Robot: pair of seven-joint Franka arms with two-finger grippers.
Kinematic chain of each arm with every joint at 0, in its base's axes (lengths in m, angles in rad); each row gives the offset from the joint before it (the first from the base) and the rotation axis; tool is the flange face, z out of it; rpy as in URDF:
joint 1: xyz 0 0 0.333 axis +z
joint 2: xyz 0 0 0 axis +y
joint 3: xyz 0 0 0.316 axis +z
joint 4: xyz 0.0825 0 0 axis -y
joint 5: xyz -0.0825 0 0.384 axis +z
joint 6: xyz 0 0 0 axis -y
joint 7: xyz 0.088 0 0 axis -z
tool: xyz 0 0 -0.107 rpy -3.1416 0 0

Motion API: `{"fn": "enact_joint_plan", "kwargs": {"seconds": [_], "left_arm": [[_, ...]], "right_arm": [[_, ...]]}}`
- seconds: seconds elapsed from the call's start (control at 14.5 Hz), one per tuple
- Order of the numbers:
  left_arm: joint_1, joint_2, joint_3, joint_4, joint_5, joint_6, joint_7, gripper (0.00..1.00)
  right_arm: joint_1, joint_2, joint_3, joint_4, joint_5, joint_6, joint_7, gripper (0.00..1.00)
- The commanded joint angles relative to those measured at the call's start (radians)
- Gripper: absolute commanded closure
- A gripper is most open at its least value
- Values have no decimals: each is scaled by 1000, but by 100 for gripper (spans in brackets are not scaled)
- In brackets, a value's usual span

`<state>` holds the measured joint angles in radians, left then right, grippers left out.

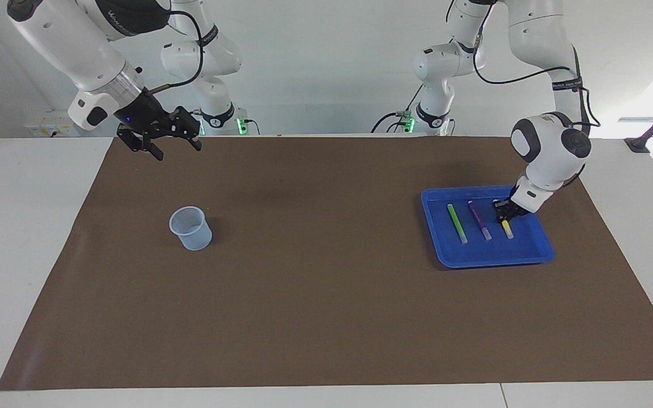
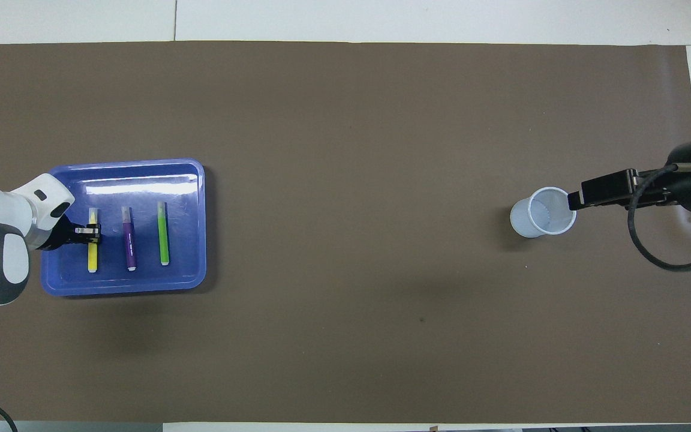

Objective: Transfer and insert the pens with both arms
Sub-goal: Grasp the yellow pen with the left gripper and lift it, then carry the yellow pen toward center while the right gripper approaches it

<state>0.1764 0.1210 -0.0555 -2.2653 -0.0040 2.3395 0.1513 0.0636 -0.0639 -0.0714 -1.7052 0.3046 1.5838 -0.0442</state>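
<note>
A blue tray [image 1: 530, 258] [image 2: 189, 180] holds three pens side by side: green [image 1: 457, 223] [image 2: 164, 234], purple [image 1: 479, 220] [image 2: 129, 240] and yellow [image 1: 507, 229] [image 2: 92, 258]. My left gripper [image 1: 505, 212] [image 2: 92, 231] is down in the tray, closed around the middle of the yellow pen, which still lies flat. My right gripper [image 1: 176, 148] [image 2: 600, 191] is open and empty, raised in the air over the mat at the right arm's end. It is moving.
A pale translucent cup [image 1: 190, 228] [image 2: 543, 212] stands upright on the brown mat [image 1: 326, 283] toward the right arm's end. My two white arms with green-lit bases [image 1: 219, 119] stand at the robots' edge of the table.
</note>
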Motion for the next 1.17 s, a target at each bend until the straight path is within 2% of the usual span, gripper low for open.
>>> {"fn": "enact_joint_plan", "kwargs": {"seconds": [0.0,0.14,0.34,0.55,0.76,0.89,1.1], "left_arm": [[-11,31,2,91,22,-89,-44,100],[-46,32,-1,205,12,-243,-87,100],[-124,26,-1,373,-48,-495,-256,100],[-204,19,-3,521,-180,-690,-587,100],[-271,-35,-13,550,-325,-706,-980,100],[-314,-69,-20,549,-427,-694,-1265,100],[-365,-95,-32,520,-540,-611,-1592,100]], "right_arm": [[11,-28,5,-54,40,77,15,0],[34,-28,5,-59,105,116,35,0],[79,-27,5,-59,230,165,254,0],[175,-28,5,-93,277,295,366,0],[211,-17,5,-114,399,399,483,0],[248,-19,5,-131,430,453,539,0],[329,-17,7,-163,483,548,601,0]]}}
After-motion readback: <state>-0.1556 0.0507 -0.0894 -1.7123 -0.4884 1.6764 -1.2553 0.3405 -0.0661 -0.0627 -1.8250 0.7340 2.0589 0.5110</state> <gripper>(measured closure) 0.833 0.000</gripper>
